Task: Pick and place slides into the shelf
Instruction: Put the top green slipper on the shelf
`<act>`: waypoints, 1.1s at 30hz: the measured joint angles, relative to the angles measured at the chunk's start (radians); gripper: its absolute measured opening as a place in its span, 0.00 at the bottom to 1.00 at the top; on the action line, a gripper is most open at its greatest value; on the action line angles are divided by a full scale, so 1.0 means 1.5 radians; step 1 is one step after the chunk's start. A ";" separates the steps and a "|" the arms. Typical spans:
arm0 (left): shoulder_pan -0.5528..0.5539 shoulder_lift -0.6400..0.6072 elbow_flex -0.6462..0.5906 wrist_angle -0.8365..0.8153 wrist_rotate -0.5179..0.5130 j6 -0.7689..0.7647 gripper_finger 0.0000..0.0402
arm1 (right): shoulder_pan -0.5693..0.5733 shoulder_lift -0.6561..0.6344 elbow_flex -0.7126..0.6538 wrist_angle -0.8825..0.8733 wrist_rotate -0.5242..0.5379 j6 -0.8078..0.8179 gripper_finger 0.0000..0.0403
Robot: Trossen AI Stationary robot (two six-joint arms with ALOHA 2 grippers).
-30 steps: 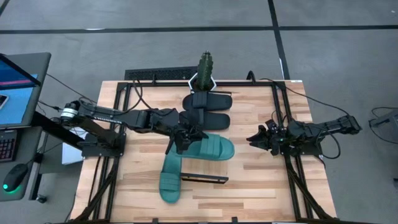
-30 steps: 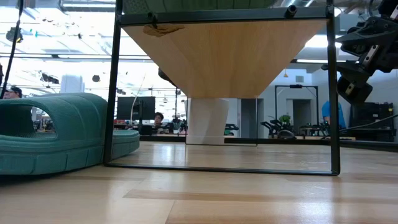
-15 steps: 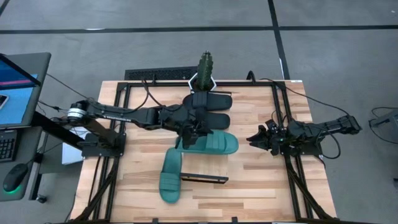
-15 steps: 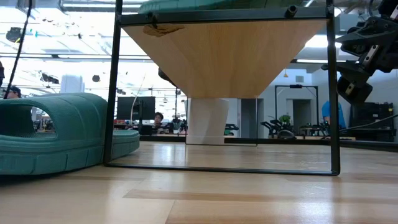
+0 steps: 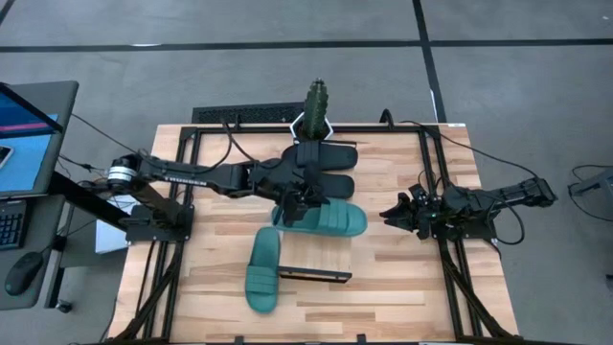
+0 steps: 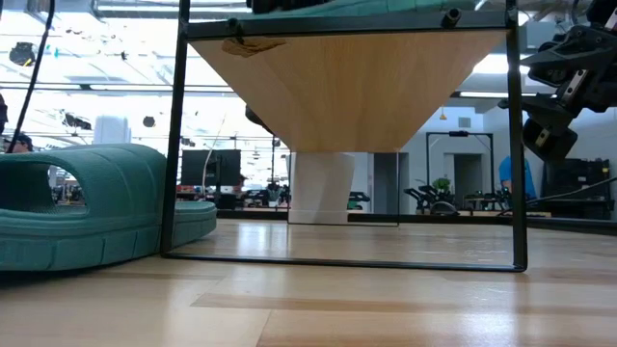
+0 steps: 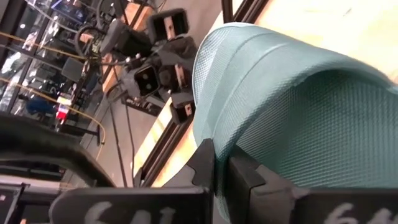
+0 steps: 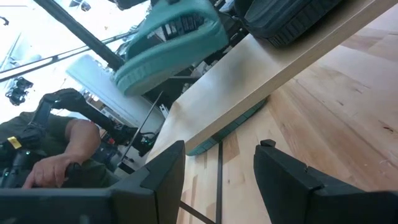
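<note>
My left gripper [image 5: 295, 203] is shut on a teal slide [image 5: 324, 218] and holds it over the light-wood shelf [image 6: 347, 87], next to two black slides [image 5: 322, 171] that lie flat on the shelf. In the right wrist view the teal slide [image 8: 168, 40] sits tilted just over the plank [image 8: 249, 93]; whether it touches the plank cannot be told. The second teal slide [image 5: 261, 270] lies sole-down on the tabletop left of the shelf. My right gripper [image 5: 391, 213] waits open at the table's right side. My left gripper pinches the teal slide between its two fingers [image 7: 208, 165] by the edge of its strap, near the slide's middle. The fingers come from the table's left, slanting down. The slide reaches away to the right over the shelf, tilted.
A black metal frame [image 6: 174, 135] carries the shelf above the butcher-block tabletop [image 5: 402, 278]. A potted cactus [image 5: 316, 103] stands at the shelf's far end. A dark lip [image 5: 314, 276] marks its near end. A laptop and a mouse sit off the table's left side.
My left gripper has carried the teal slide toward the right and the far edge, farther over the shelf and lower, close to the nearer black slide. The slide's edge now shows above the shelf in the low view. The right arm kept still.
</note>
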 joint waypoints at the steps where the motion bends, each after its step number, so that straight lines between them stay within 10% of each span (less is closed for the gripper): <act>1: 0.003 0.000 0.000 0.000 0.000 0.000 0.00 | 0.000 0.000 0.000 0.000 0.000 0.000 0.44; 33: 0.037 0.000 0.000 -0.014 0.060 -0.020 0.00 | 0.000 0.000 0.000 0.000 0.000 0.000 0.44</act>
